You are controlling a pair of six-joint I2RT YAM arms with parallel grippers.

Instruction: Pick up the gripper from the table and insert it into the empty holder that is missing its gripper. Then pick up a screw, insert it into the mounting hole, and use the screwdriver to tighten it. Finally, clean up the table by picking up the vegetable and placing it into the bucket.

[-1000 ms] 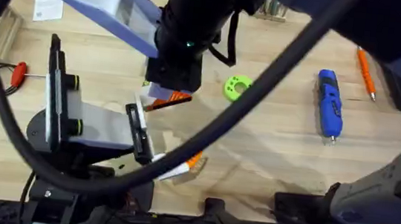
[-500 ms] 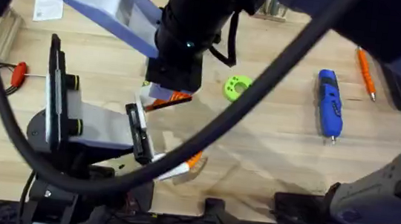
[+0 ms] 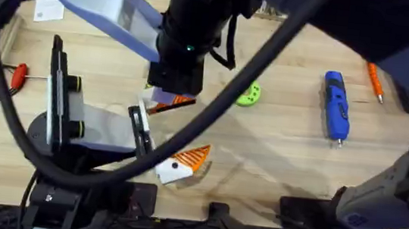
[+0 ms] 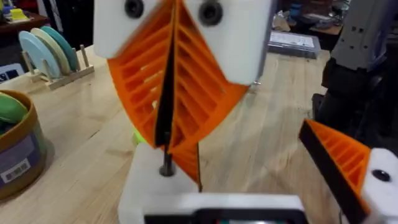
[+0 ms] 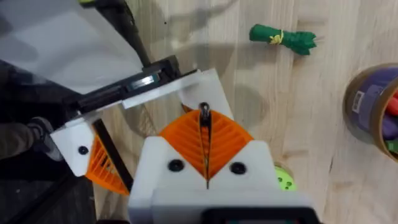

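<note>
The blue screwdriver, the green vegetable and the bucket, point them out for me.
screwdriver (image 3: 335,105): overhead view, middle of its blue body.
vegetable (image 5: 283,38): right wrist view, its green middle.
bucket (image 5: 367,111): right wrist view, its labelled side wall.

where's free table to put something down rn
Bare wood lies between the green disc and the blue screwdriver, and in front of both. It is crowded around the grey arm and the orange finger.

Orange ribbed pads of a white-bodied gripper meet on a thin dark screw above a white plastic holder block over the pale wooden tabletop. An orange ribbed wedge finger with a black edge stands just beside it; an orange-brown round tub with a purple label sits well apart.
</note>
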